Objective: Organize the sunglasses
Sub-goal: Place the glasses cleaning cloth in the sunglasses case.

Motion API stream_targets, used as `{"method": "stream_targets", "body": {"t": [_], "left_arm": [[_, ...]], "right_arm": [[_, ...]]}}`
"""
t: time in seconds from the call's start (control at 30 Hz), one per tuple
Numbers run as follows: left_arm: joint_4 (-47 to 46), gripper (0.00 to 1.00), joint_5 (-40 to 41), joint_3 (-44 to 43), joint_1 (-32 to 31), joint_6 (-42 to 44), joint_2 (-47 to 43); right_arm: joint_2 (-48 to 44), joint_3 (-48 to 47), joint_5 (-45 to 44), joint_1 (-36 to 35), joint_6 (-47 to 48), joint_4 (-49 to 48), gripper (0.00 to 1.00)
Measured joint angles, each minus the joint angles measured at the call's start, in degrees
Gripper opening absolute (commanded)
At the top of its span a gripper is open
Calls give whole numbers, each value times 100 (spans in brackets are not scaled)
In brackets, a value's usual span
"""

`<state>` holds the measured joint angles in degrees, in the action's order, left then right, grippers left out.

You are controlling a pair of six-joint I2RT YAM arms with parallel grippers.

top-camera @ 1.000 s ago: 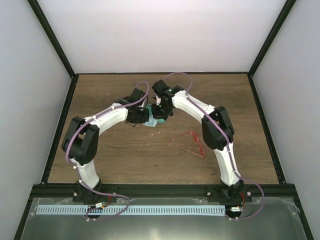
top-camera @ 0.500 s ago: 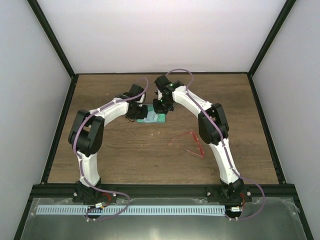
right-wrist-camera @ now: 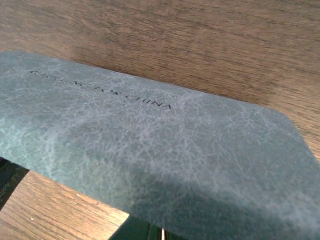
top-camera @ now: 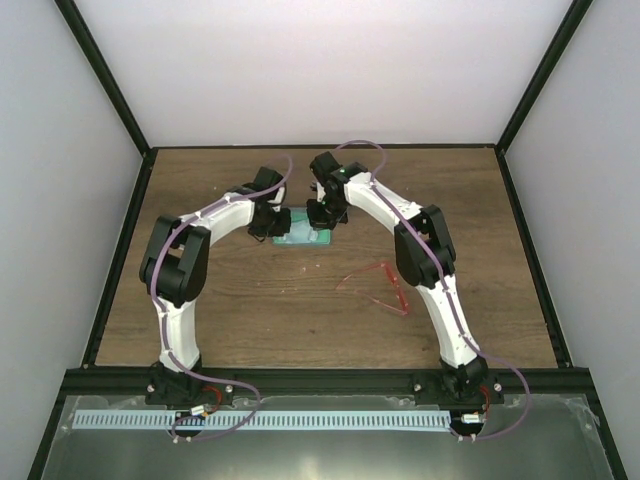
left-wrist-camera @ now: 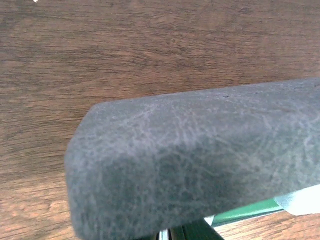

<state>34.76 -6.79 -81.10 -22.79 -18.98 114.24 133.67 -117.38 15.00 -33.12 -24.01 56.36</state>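
Note:
The sunglasses (top-camera: pixel 378 285), thin red frames, lie on the wood right of centre, apart from both arms. The blue-grey case (top-camera: pixel 303 236) lies at the table's middle back, its green inside showing. My left gripper (top-camera: pixel 268 222) is at its left end and my right gripper (top-camera: pixel 322 212) at its back right. In the left wrist view the case's grey shell (left-wrist-camera: pixel 200 160) fills the frame and hides my fingers; a green edge (left-wrist-camera: pixel 245 212) and a light blue cloth corner (left-wrist-camera: pixel 306 202) peek out below. The right wrist view shows the printed shell (right-wrist-camera: pixel 150 150) covering my fingers.
The wooden table (top-camera: pixel 220 310) is bounded by black frame rails and white walls. Both forearms arch over the table's middle from the near edge.
Both grippers have moved slightly toward the back with the case. The case's green inside now shows, and the light blue cloth that stuck out in front lies in plain view on it.

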Motion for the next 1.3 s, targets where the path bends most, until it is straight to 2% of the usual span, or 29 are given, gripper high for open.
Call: {"method": "stream_targets", "body": {"t": [0.27, 0.4, 0.57, 0.63, 0.73, 0.87, 1.17, 1.3], "left_arm": [[-2, 4, -44, -13, 20, 37, 28], [2, 18, -85, -13, 20, 83, 107], [2, 43, -120, -13, 20, 105, 155], [4, 47, -107, -13, 20, 107, 157], [11, 50, -83, -22, 20, 105, 157], [79, 51, -35, -129, 20, 90, 153], [197, 51, -284, -321, 17, 4, -76], [245, 51, -407, -433, 17, -26, -101]], "right_arm": [[57, 0, 22, 0, 2, -2, 2], [87, 4, 42, 0, 2, -2, 2], [90, 4, 50, 0, 7, -2, 2], [90, 4, 61, 0, 22, -2, 2], [90, 4, 79, 0, 35, -2, 10], [90, 4, 90, 0, 76, -2, 26], [90, 55, -107, 0, 68, 17, 35], [81, 107, -273, 0, 31, 120, 32]]}}
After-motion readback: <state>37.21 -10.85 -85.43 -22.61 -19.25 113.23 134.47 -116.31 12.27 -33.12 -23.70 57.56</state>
